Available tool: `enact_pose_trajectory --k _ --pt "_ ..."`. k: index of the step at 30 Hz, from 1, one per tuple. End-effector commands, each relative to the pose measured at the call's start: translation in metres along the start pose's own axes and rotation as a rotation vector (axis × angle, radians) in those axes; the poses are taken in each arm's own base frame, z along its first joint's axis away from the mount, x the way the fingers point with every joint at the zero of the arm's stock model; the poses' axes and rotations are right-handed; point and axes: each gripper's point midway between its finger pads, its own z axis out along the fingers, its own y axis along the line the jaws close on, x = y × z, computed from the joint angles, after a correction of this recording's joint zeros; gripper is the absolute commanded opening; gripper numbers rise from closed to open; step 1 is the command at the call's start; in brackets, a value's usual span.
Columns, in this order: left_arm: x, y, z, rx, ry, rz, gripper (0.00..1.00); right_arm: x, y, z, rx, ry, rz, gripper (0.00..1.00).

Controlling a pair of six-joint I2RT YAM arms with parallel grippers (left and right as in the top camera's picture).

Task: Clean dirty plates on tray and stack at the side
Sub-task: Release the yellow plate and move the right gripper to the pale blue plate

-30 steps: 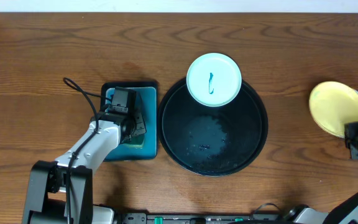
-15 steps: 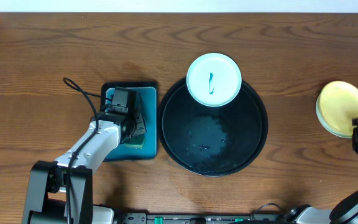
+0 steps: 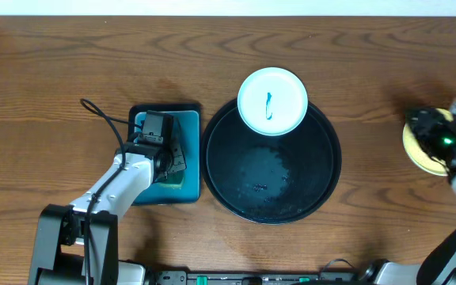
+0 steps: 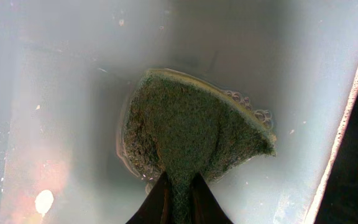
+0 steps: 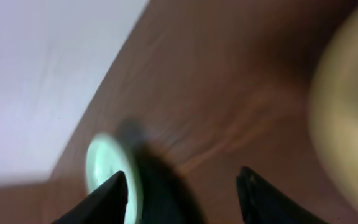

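- Right gripper (image 5: 183,188): a second ago it held the yellow plate (image 3: 416,152) tilted at the right edge of the overhead frame. The plate is now seen lying flat on the table (image 3: 70,63) at the right edge, well apart from the black tray (image 3: 236,190). The arm is now placed over the plate. In the wrist view the two fingers are spread, with nothing between them.
- Left gripper (image 4: 179,190): no change noted. It is clamped on a green sponge (image 4: 191,124) inside the teal tray (image 3: 190,119), left of the black tray. Bubbles are seen along the sponge's edge.
- Mint-white plate (image 3: 272,100), with a blue mark: unmoved, resting over the upper rim of the black tray.

Hard to make out:
- Much of the yellow plate is covered by the right arm in the overhead view. Whether another plate lies under it cannot be told.
- The right wrist view is badly blurred; only a pale disc at lower left and a yellow smear at the right are made out.
- The right arm is cut off by the frame's right edge.

Surroundings:
- Dark brown wood-grain tabletop.
- A white wall (image 3: 228,6) is seen along the top edge.
- A black cable (image 3: 101,115) is looped behind the left arm.
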Motion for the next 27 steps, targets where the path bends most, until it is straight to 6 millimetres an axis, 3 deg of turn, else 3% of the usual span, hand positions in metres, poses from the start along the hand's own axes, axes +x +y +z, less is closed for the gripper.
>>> enact_pose_trajectory --k 1,7,14,19,22,27 --pt "0.019 0.007 0.012 -0.024 0.075 0.012 0.07 0.023 0.051 0.018 -0.149 0.103 -0.222 0.53" --pt "0.019 0.007 0.012 -0.025 0.077 0.012 0.08 0.042 0.097 0.039 -0.088 0.2 -0.427 0.55" --pt "0.019 0.007 0.012 -0.025 0.076 0.012 0.08 0.042 0.132 0.042 0.189 0.231 -0.751 0.66" --pt "0.019 0.007 0.012 -0.025 0.076 0.012 0.08 0.049 0.155 0.057 0.23 0.18 -0.857 0.66" --pt "0.019 0.007 0.012 -0.025 0.077 0.012 0.08 0.058 0.156 0.073 0.257 0.176 -0.848 0.65" --pt "0.019 0.007 0.012 -0.025 0.077 0.012 0.08 0.075 0.137 0.106 0.319 0.207 -0.784 0.63"
